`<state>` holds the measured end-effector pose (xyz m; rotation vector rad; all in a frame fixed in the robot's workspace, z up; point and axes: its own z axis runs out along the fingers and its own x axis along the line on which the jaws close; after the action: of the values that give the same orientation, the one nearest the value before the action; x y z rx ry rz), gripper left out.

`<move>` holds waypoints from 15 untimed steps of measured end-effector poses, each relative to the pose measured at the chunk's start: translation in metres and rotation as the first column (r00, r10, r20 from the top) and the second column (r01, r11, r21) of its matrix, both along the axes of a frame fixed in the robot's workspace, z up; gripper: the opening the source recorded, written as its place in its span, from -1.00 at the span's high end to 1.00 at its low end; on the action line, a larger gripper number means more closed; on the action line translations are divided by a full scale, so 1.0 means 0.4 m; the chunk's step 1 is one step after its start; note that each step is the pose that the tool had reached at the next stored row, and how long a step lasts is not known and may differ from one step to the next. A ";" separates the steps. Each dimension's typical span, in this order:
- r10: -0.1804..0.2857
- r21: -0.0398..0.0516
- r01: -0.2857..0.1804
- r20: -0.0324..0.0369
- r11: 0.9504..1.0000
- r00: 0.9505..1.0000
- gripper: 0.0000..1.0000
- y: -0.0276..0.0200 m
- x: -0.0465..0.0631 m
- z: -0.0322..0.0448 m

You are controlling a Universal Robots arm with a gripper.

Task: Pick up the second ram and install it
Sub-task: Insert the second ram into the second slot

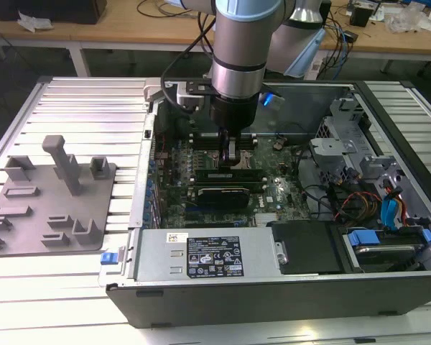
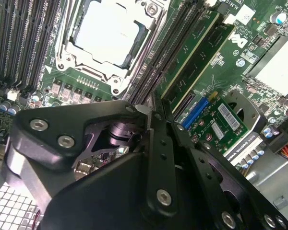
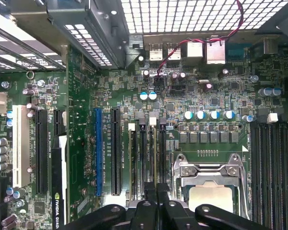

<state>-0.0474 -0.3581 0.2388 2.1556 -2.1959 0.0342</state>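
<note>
My gripper [image 1: 232, 159] hangs low inside the open computer case, over the motherboard's memory slots [image 3: 146, 158] beside the silver processor socket [image 2: 108, 31]. In both wrist views the fingers [image 2: 163, 143] are pressed together, and I see nothing between them. A long green ram stick [image 2: 194, 50] stands seated in a slot just beside the fingertips. It also appears under the gripper in the exterior view as a ram stick [image 1: 226, 175]. I cannot tell whether this stick is the second ram. The gripper [image 3: 156, 191] hides the slot ends below it.
A grey fixture tray [image 1: 50, 194] with upright pegs lies on the slatted table at the exterior view's left. The power supply [image 1: 205, 255] fills the case's near side. Drive cages and coloured cables [image 1: 377, 208] crowd the right. A black card [image 1: 223, 192] sits close below the gripper.
</note>
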 end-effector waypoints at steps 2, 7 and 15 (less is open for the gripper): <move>0.000 0.000 0.000 0.000 1.000 1.000 0.81 0.000 0.000 0.000; 0.000 0.000 0.000 0.000 1.000 1.000 0.81 0.000 0.001 -0.001; 0.000 0.000 0.000 0.000 1.000 1.000 0.81 0.000 0.003 -0.001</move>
<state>-0.0460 -0.3580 0.2383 2.1556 -2.1960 0.0338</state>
